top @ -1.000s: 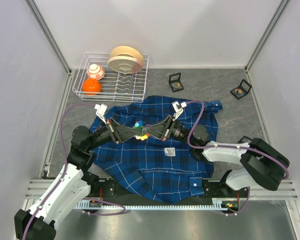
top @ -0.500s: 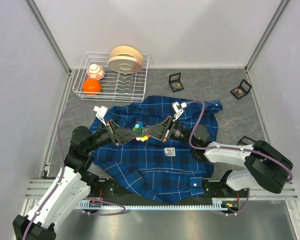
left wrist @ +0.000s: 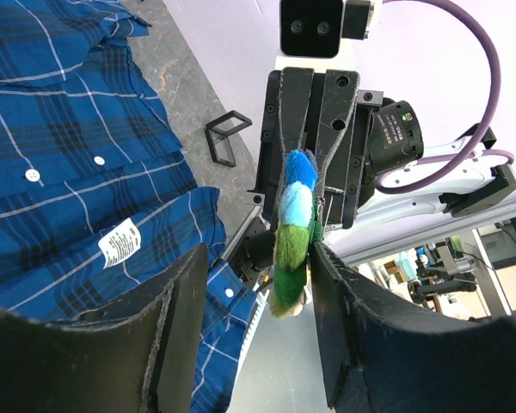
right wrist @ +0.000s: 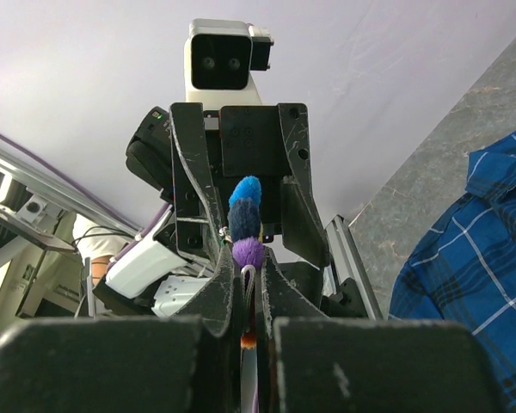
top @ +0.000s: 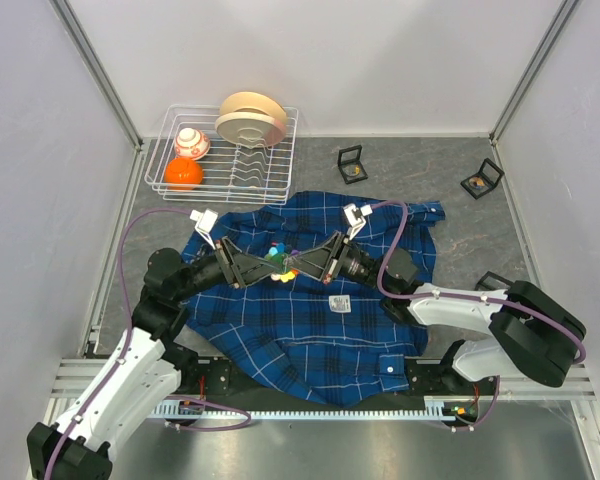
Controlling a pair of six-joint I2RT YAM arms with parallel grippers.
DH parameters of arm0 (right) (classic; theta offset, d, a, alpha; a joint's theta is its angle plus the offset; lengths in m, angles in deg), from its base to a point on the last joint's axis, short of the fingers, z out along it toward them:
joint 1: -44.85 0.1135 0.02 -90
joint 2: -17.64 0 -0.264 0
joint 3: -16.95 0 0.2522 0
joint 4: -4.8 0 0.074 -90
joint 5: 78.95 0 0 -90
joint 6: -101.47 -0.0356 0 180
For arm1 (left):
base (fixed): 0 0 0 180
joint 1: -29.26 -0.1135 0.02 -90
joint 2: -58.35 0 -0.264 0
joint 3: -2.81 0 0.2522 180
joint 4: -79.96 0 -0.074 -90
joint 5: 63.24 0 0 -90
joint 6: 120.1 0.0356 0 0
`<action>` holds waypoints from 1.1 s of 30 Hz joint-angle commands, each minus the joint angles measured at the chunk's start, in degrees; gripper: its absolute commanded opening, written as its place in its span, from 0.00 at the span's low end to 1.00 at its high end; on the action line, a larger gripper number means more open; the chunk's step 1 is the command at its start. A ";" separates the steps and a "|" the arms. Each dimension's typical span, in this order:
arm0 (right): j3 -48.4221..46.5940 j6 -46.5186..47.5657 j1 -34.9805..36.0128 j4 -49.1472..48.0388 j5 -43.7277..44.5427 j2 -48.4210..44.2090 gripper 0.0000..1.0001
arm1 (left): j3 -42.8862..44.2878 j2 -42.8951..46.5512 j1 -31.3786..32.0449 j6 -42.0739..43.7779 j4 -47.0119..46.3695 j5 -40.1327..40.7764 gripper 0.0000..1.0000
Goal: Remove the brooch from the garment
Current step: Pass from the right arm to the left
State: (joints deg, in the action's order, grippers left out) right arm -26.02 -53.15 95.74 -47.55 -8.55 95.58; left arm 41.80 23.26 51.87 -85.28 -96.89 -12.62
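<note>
The brooch point(top: 280, 262), a cluster of coloured pom-poms, hangs in the air above the garment point(top: 310, 320), a dark-blue plaid shirt spread on the table. My right gripper point(top: 298, 266) is shut on the brooch point(right wrist: 245, 219), its pads pinching the metal pin. My left gripper point(top: 263, 268) faces it with its jaws open on either side of the brooch point(left wrist: 294, 232). The right-hand pad point(left wrist: 327, 284) lies close against the pom-poms, and a wide gap shows on the other side. In the left wrist view the garment point(left wrist: 69, 155) lies below with its white label.
A white wire rack point(top: 280, 150) at the back left holds a cream plate point(top: 250, 118), a patterned bowl point(top: 191, 143) and an orange point(top: 183, 172) bowl. Two small black frames point(top: 351, 160) point(top: 480, 181) lie at the back right.
My left gripper has opened from shut on the brooch and barely moved. The right gripper keeps its hold and has barely moved.
</note>
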 commanded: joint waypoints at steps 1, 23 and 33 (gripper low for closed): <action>-2.52 1.51 0.87 -0.25 -0.36 -0.85 0.00 | 1.31 0.11 0.24 0.07 -3.27 -1.14 0.57; -1.81 3.18 1.31 3.09 1.84 -2.43 0.00 | -1.15 0.99 0.24 -3.98 -8.73 -1.93 0.56; -1.37 2.04 0.35 2.30 2.81 -3.40 0.00 | -1.06 0.47 0.24 -3.09 -7.93 -2.81 0.31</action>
State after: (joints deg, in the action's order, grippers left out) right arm -26.59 -50.85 96.55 -42.63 -6.54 93.46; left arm 40.05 23.85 51.89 -89.09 -103.69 -14.26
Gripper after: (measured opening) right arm 0.034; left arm 0.324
